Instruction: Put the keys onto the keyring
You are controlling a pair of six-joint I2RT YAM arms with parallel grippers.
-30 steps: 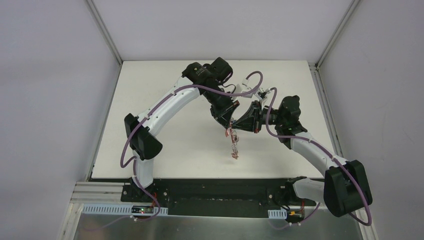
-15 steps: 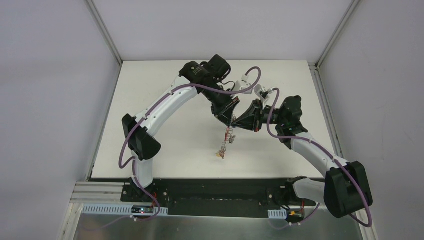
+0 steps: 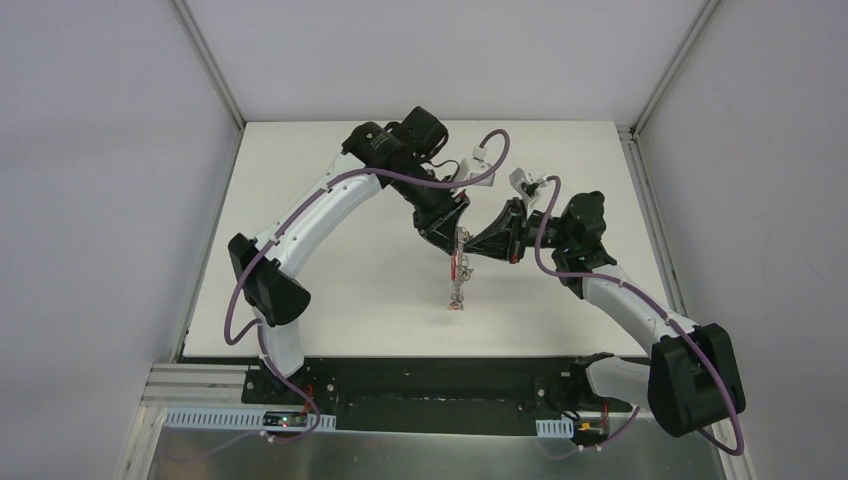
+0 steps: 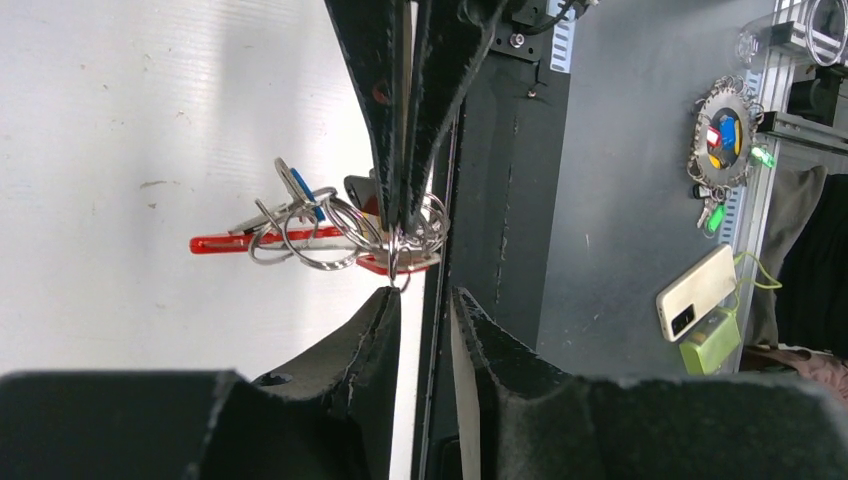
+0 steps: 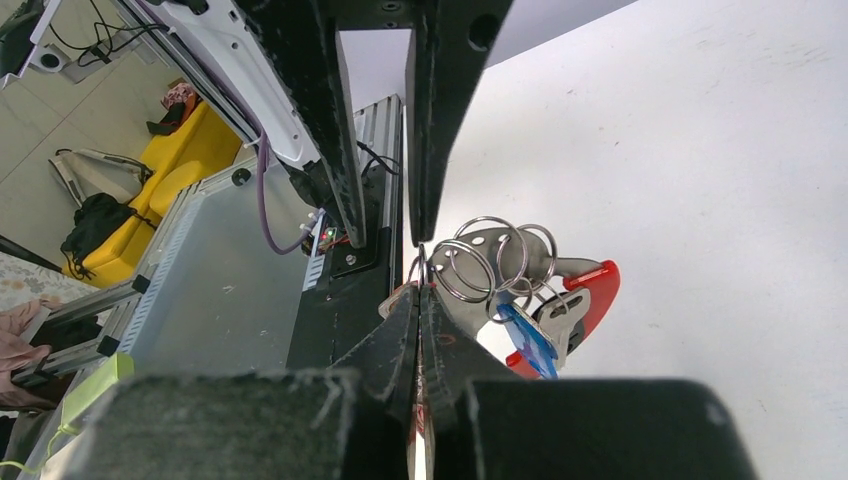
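Pinching, right side: the right gripper (image 5: 419, 300) has its fingers pressed tight on one thin grey ring of the keyring (image 4: 320, 240). It alone carries the bunch.
Left side: the left gripper (image 4: 425, 300) faces it tip to tip, jaws parted with a clear gap and nothing between them. The pinched ring sits just off its fingertips.
Keyring: it hangs from the right pinch over the table (image 3: 330, 250), between the two wrists. Several grey rings are bunched on a red band (image 4: 225, 243), with a blue-headed key (image 5: 527, 342) among them. Whether its lowest end touches the table I cannot tell.
Keys: no loose key shows on the table. Whether each key is fully threaded is hidden in the tangle.
Step, by my judgement: a re-grip at the ring, with the left jaws free.
Risk, slip: the hold is on a single round wire at the very fingertips, so the dangling weight could twist it out.
Risk, clash: the tips are almost touching, so a left closure slightly off line could strike the right fingers or knock the ring loose.
Risk, swing: a quick wrist move would set the bunch swaying and spoil the aim.
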